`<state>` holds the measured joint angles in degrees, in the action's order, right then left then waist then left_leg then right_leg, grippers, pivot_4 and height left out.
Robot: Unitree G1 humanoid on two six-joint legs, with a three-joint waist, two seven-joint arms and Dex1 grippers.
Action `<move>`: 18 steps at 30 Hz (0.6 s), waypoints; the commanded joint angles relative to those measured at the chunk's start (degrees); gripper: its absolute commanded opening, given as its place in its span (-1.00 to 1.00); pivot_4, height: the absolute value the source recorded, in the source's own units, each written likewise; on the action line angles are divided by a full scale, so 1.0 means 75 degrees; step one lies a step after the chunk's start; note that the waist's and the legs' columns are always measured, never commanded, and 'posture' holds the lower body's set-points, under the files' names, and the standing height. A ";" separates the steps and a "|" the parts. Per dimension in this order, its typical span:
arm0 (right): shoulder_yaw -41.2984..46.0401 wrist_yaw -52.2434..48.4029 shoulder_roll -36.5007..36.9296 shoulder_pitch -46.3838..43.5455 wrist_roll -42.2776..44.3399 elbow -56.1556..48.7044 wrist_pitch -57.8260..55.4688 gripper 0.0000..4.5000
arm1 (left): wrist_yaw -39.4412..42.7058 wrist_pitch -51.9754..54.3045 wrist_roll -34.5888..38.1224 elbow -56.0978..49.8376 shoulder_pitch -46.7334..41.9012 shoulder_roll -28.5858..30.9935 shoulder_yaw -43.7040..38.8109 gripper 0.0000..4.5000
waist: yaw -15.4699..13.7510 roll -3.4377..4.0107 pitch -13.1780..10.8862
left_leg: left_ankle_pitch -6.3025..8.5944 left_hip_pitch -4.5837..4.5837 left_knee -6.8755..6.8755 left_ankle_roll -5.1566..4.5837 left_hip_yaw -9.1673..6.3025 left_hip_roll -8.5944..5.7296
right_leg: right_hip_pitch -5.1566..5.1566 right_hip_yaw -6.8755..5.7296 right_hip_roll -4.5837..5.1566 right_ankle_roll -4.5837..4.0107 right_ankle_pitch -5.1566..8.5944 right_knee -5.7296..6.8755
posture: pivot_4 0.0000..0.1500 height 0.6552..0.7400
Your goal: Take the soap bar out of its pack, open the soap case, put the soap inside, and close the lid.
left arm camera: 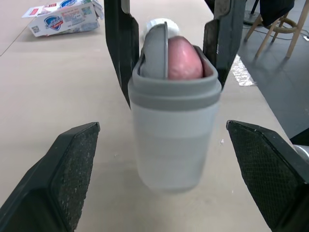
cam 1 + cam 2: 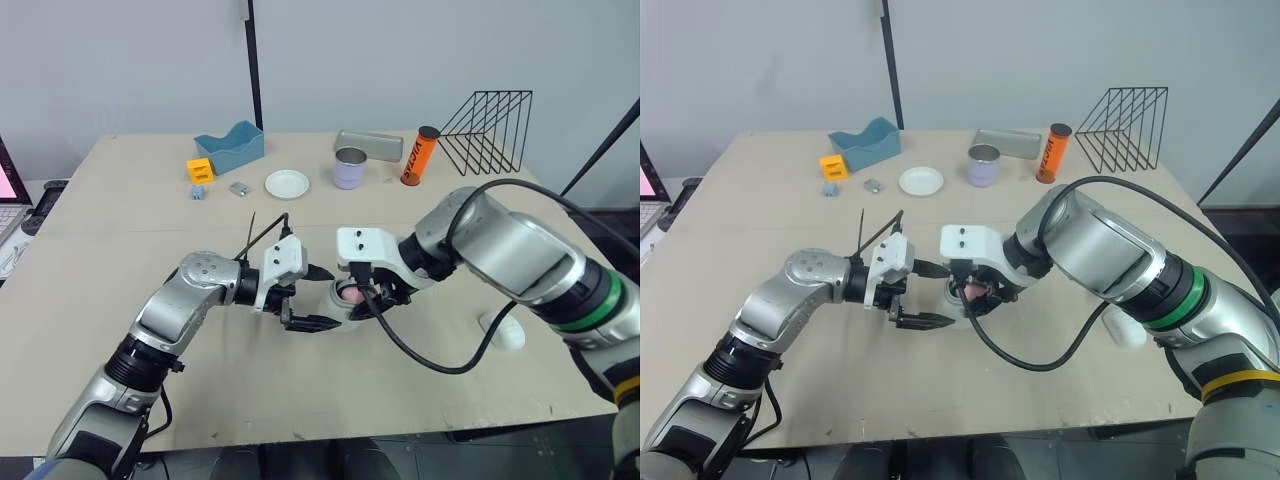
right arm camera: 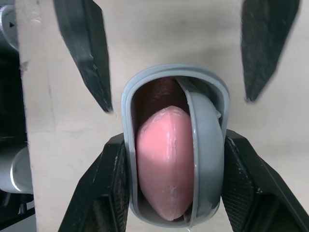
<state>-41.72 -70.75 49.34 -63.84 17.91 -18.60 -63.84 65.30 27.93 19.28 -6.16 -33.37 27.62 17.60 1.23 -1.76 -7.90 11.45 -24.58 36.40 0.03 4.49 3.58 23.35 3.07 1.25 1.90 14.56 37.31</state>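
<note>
Right fingers point(image 3: 107, 193) tight on soap case point(image 1: 174, 125), left fingers point(image 1: 72, 169) apart; pack point(image 1: 63, 19) logo perhaps shield-shaped.

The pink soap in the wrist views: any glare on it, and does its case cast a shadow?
Left wrist view: the soap has a soft pale sheen, no hard glare, and the soap case casts only a faint shadow on the table. Right wrist view: mild highlights on the soap, the hollow behind it in deep shade.
</note>
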 commanded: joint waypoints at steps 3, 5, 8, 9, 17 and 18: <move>0.0270 -0.0056 -0.0064 -0.0104 -0.0066 -0.0032 0.0002 -0.10 | -0.0064 0.0010 0.0141 -0.0247 -0.0112 -0.0070 -0.0150 0.98 | 0.0000 0.0000 0.0000 | 0.0000 0.0000 0.0000 0.0000 0.0000 0.0000 | 0.0000 0.0000 0.0000 0.0000 0.0000 0.0001 | 1.00 0.98; 0.0288 -0.0057 -0.0088 -0.0117 -0.0057 -0.0041 -0.0016 -0.10 | -0.0091 0.0019 0.0171 -0.0232 -0.0120 -0.0116 -0.0151 0.73 | 0.0000 0.0000 0.0000 | 0.0000 0.0000 0.0000 0.0000 0.0000 0.0000 | 0.0000 0.0000 0.0000 0.0001 0.0000 0.0001 | 1.00 0.98; 0.0302 -0.0055 -0.0114 -0.0134 -0.0050 -0.0056 -0.0032 -0.10 | -0.0109 0.0014 0.0161 -0.0216 -0.0130 -0.0145 -0.0124 0.30 | -0.0001 0.0000 0.0000 | 0.0000 0.0000 0.0001 0.0000 -0.0001 0.0000 | -0.0001 0.0000 -0.0001 0.0001 0.0000 0.0001 | 1.00 0.98; 0.0291 -0.0051 -0.0109 -0.0133 -0.0072 -0.0061 -0.0015 -0.10 | -0.0116 -0.0005 0.0140 -0.0201 -0.0134 -0.0154 -0.0113 0.21 | -0.0001 0.0000 0.0000 | 0.0000 0.0000 0.0001 0.0000 -0.0001 0.0000 | 0.0000 0.0000 -0.0001 0.0002 -0.0001 0.0001 | 1.00 0.98; 0.0364 -0.0047 -0.0184 -0.0151 -0.0055 -0.0083 -0.0099 -0.10 | -0.0112 -0.0007 0.0141 -0.0190 -0.0163 -0.0153 -0.0077 0.21 | 0.0000 0.0000 0.0000 | 0.0000 0.0000 0.0002 0.0000 -0.0001 0.0000 | -0.0001 0.0001 -0.0002 0.0003 -0.0001 0.0004 | 1.00 0.98; 0.0367 -0.0046 -0.0200 -0.0158 -0.0054 -0.0083 -0.0107 -0.10 | -0.0109 -0.0010 0.0137 -0.0185 -0.0165 -0.0155 -0.0069 0.21 | 0.0000 0.0000 0.0000 | 0.0000 0.0000 0.0002 0.0000 -0.0001 0.0000 | -0.0001 0.0000 -0.0002 0.0003 -0.0001 0.0004 | 1.00 0.98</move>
<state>-41.71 -70.77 48.17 -63.84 17.12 -18.33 -64.58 64.49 27.99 20.12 -6.20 -33.37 26.38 17.72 1.23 -1.76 -7.90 11.45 -24.58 36.42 0.03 4.48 3.58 23.35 3.07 1.23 1.92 14.55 37.34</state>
